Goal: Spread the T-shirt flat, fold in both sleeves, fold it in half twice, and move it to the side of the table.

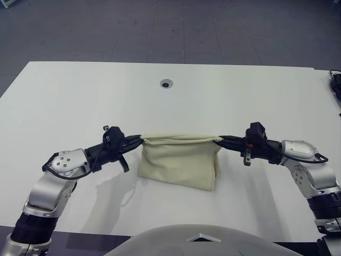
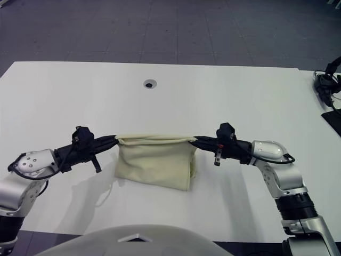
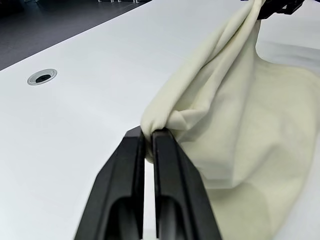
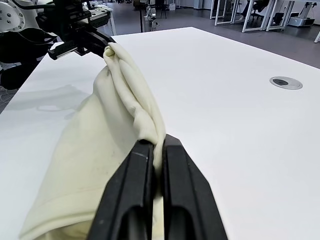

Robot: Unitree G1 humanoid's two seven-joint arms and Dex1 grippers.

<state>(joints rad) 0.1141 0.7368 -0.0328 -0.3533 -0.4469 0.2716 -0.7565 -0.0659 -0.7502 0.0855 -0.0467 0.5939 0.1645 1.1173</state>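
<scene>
White table [image 1: 80, 96] fills mid-frame; left pincer [image 3: 148, 139] and right pincer [image 4: 157, 145] each clamp tight a top corner of the T-shirt [image 1: 178, 165], which looks soft, light and limp; best held by corners

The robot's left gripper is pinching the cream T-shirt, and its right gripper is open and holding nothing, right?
Not quite. The right gripper is shut on the T-shirt too, as the right wrist view shows. The left gripper is pinching it, just as you said.
</scene>
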